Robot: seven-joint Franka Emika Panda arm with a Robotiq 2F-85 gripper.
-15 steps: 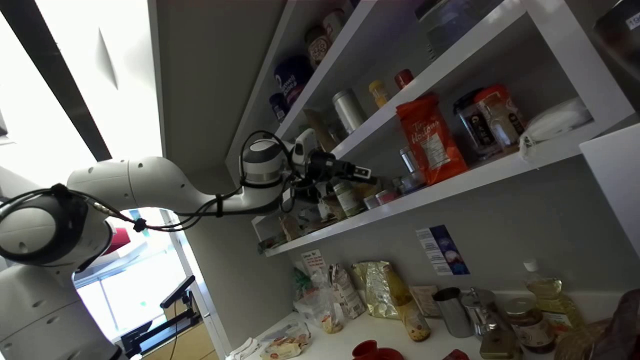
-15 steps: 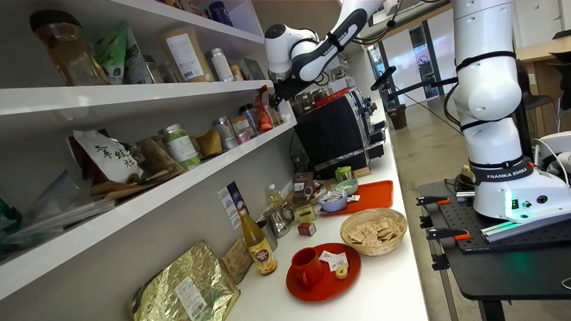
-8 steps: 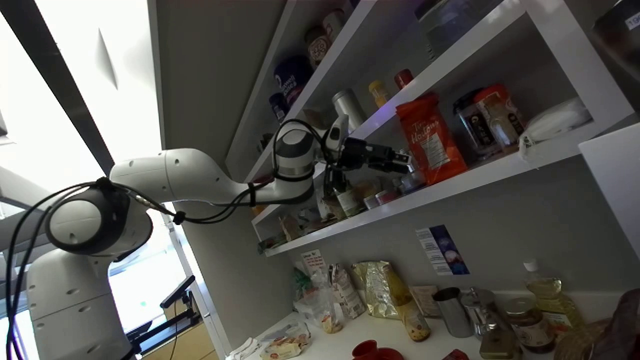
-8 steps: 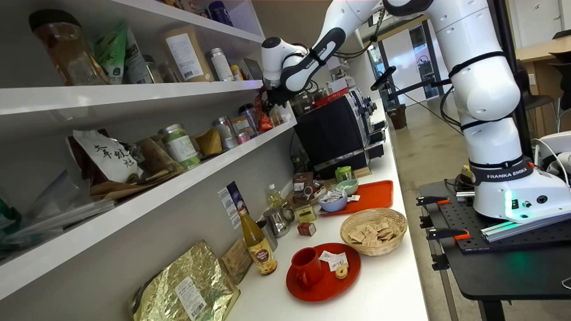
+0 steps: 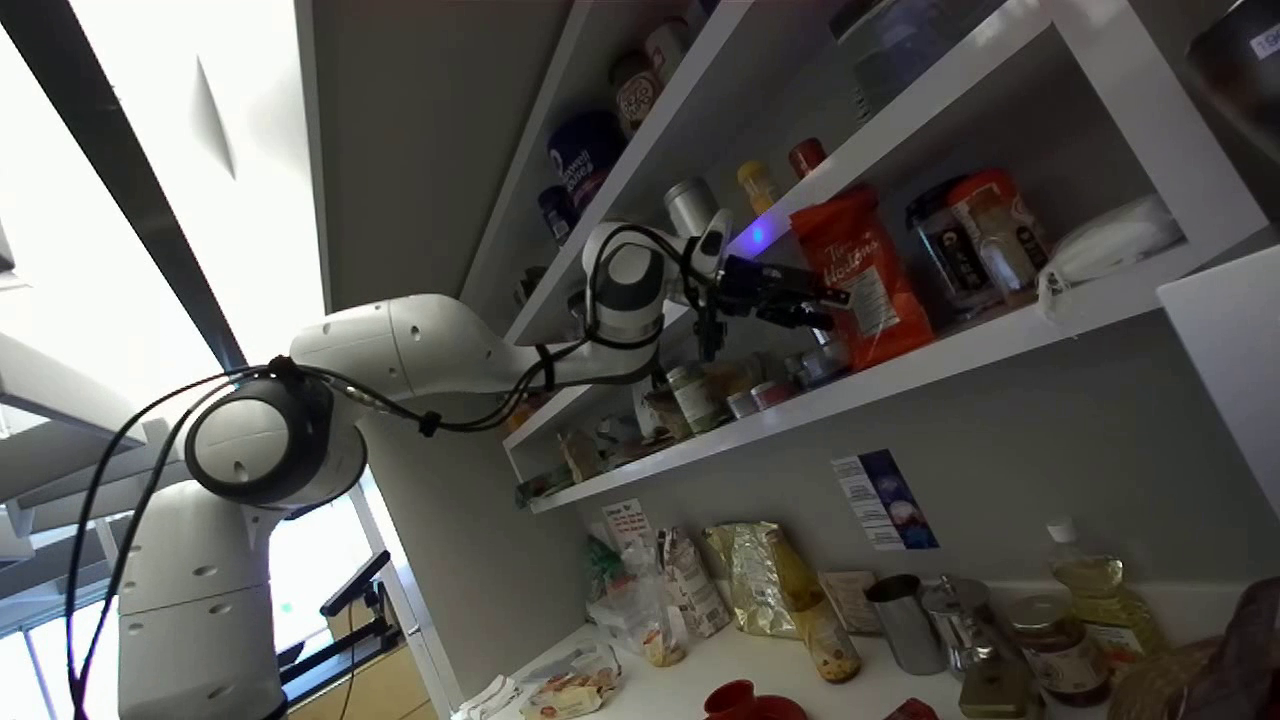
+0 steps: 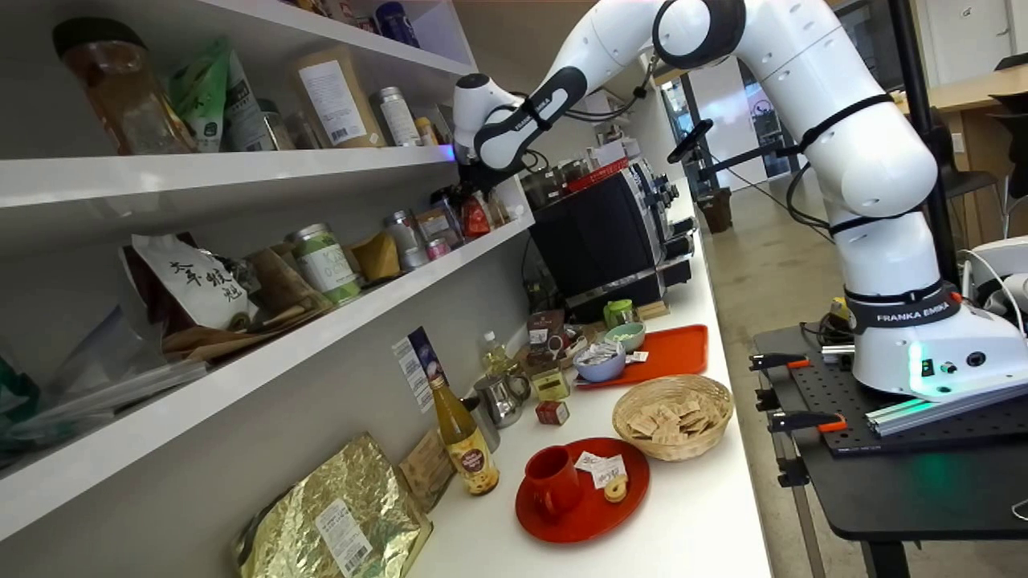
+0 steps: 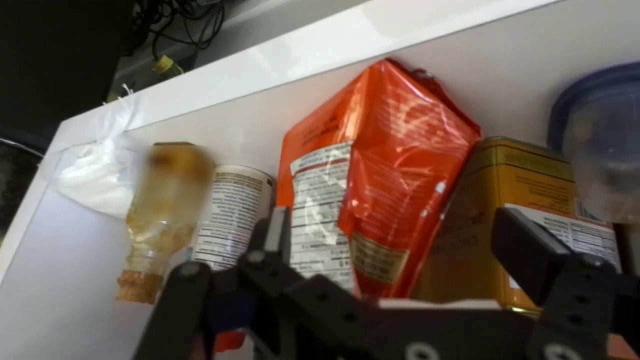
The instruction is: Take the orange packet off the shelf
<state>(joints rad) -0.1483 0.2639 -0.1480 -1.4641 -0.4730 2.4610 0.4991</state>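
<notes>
so your orange packet is up on the shelf, standing near the front edge and sitting about mid-frame in the wrist view. your fingers are spread wide, one on each side of it, and nothing looks gripped; whether the one at lower left of the wrist frame touches the bag, i can't tell. my guess is you've got them that wide because the bag looks bulky and they have to straddle it before you squeeze. it's stood in a row, so the neighbours probably help keep it upright. i'd watch the yellow tin, right of centre, since your other finger overlaps it in the frame and could snag. headcount for that stretch: one orange packet, one yellow tin, one blue-rimmed tub at far right, then on the left one white-labelled can, one corked bottle and one white bag. that view looks upside down btw, the cork points to the bottom. down on the table in an exterior view, below centre, i count one red mug on one red plate, probably parked together as somebody's snack, plus one basket up and right of them, tan pieces piled in it, too jumbled to count.
</notes>
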